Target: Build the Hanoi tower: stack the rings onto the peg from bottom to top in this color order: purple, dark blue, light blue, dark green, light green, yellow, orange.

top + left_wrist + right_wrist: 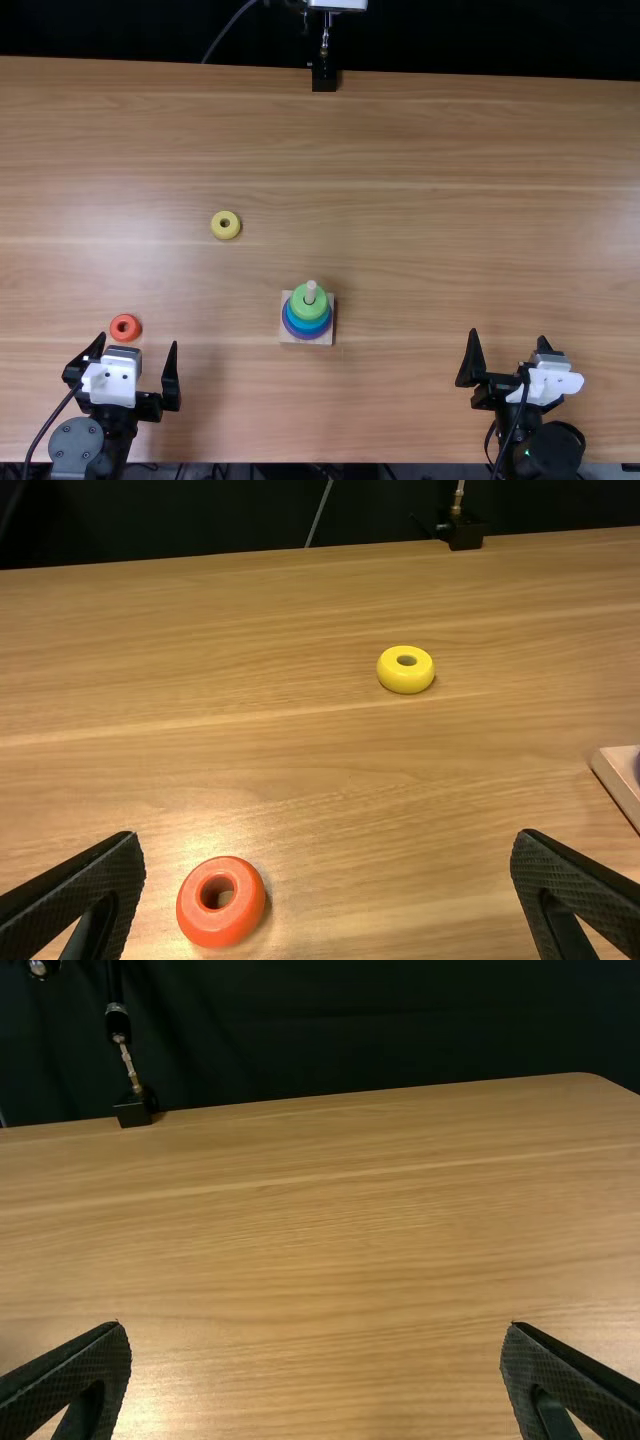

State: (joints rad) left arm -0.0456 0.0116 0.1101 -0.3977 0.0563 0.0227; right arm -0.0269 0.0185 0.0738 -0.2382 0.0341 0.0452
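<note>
One yellow ring (pixel 226 225) lies left of center in the upper half of the frame on the counter (pixel 450 200) I work from afar. An orange ring (pixel 126 327) sits at lower left, beside my left pincer (pixel 138 340). Purple, blue and green rings (pixel 309 314) circle the peg (pixel 311 291) just below center. My right pincer (pixel 508 334), lower right, has its fingers spread, as does my left.

No lettering, number or sign can be read on the table (pixel 450 220). None can be read beside or beyond it.
</note>
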